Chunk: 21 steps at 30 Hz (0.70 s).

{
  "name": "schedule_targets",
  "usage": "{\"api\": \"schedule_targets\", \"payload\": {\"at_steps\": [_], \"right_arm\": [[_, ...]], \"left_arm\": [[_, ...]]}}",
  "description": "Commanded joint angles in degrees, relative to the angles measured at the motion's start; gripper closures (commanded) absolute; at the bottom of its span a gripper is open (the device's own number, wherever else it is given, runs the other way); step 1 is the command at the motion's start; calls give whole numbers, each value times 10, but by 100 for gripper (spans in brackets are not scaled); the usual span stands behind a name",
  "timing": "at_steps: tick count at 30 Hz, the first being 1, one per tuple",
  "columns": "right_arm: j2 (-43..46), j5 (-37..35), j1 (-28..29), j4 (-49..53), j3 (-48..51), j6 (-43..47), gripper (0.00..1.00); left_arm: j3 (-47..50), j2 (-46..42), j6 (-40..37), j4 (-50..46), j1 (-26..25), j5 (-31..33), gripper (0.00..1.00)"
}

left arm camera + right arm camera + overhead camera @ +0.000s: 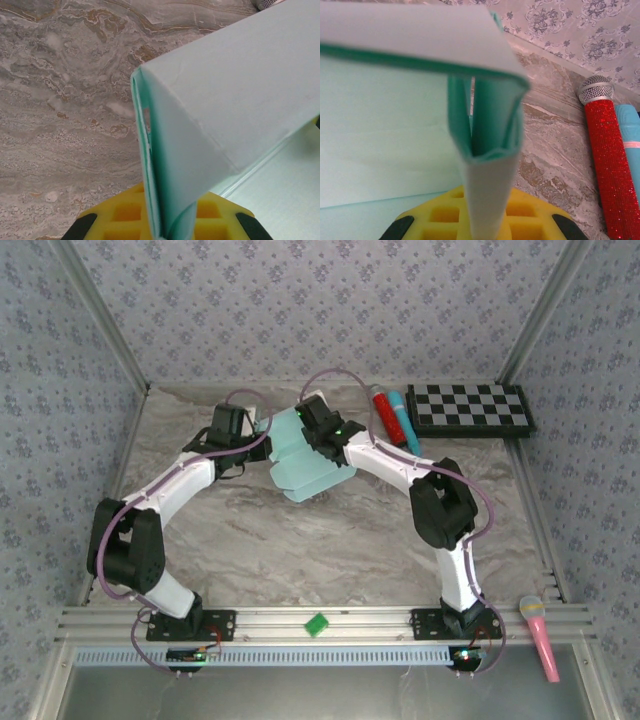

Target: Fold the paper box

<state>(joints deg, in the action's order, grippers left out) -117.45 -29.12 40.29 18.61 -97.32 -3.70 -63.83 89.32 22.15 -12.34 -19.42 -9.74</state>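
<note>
Gripping from 2 sides, both arms hold the paper box over the marble table, a little toward 12 o'clock from the table's middle in the top view. It is pale aqua card, partly folded. Its long axis runs about from 11 o'clock to 5 o'clock, and the free end with its flaps points to 5 o'clock. The left gripper is clenched on a doubled edge of the card at the box's 9 o'clock side; in its own camera 1 panel bends away over the fold toward 2 o'clock. The right gripper is also clenched, on a narrow folded strip that stands upright between its yellow pads. A red glitter microphone and a blue microphone lie side by side at 1 o'clock, beside the checkerboard at 2 o'clock.
</note>
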Motion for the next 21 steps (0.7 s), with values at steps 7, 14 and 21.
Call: {"api": "schedule_targets", "payload": {"at_steps": [7,14,21], "right_arm": [[-19,-38,-39,55,-3,3,90],[9,49,-40,36,6,17,78],[9,58,-42,42,1,17,75]], "left_arm": [[-26,-15,-4,-28,3,-20,100],[-29,-13,0,-27,2,-17,100],[-29,-11,-1,-28,2,-17,100]]}}
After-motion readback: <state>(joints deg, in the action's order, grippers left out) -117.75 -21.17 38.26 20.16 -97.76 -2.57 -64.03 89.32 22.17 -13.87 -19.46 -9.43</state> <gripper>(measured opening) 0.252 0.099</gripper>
